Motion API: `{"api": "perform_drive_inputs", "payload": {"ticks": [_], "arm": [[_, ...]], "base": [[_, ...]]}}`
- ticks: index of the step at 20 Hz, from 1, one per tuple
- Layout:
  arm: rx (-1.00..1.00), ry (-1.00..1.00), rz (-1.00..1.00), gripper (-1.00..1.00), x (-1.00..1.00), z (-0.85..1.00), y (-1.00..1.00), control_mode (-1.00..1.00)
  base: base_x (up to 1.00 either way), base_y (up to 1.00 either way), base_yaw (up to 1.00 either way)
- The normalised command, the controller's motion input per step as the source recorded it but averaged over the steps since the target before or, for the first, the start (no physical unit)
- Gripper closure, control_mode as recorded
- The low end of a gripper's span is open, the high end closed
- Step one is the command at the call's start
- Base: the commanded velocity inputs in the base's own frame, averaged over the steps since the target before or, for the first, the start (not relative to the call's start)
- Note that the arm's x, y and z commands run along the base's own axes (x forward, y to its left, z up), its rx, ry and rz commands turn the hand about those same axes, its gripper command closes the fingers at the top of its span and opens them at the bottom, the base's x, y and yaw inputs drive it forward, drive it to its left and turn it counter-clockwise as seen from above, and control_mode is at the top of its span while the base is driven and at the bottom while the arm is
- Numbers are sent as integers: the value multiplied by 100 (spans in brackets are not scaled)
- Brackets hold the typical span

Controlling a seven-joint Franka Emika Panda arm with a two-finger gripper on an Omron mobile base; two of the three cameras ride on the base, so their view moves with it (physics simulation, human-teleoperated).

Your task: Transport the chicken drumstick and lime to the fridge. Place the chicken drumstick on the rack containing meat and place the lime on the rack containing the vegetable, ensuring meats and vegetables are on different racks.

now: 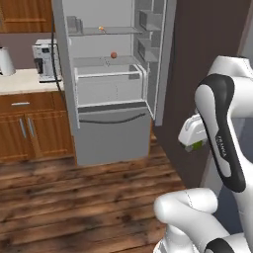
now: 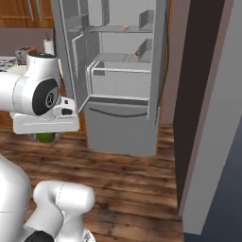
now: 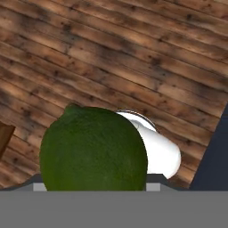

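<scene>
The fridge (image 1: 112, 128) stands with its upper doors open, across the wooden floor from me. On its top shelf lies the meat (image 1: 101, 28) (image 2: 125, 27), a tiny orange-yellow lump. One shelf lower sits the vegetable (image 1: 113, 55) (image 2: 137, 53), a red-orange ball. My gripper (image 1: 196, 143) (image 2: 45, 136) hangs low beside my arm, pointing at the floor, shut on the lime (image 3: 93, 149). The lime's green also peeks out under the hand (image 1: 199, 147) (image 2: 45, 138), and the fingertips show on either side of it in the hand view. The chicken drumstick is out of view.
Wooden cabinets (image 1: 29, 131) with a pale counter carry a coffee machine (image 1: 46, 59) left of the fridge. A dark wall panel (image 1: 197, 44) runs along the fridge's right side. Plank floor (image 1: 89, 197) lies between me and the fridge.
</scene>
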Motion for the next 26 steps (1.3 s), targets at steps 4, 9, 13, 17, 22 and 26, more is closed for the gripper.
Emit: {"api": "perform_drive_inputs", "payload": {"ticks": [4, 9, 13, 17, 22, 26], "arm": [[0, 0, 0, 100, 0, 0, 0, 100], [0, 0, 0, 100, 0, 0, 0, 100], [0, 0, 0, 100, 0, 0, 0, 100], [0, 0, 0, 100, 0, 0, 0, 100], [0, 0, 0, 100, 0, 0, 0, 100], [0, 0, 0, 100, 0, 0, 0, 100]], "base": [[100, 41, -11], [92, 3, -2], [97, 1, 0], [95, 11, -1], [85, 3, -1], [86, 24, -6]]}}
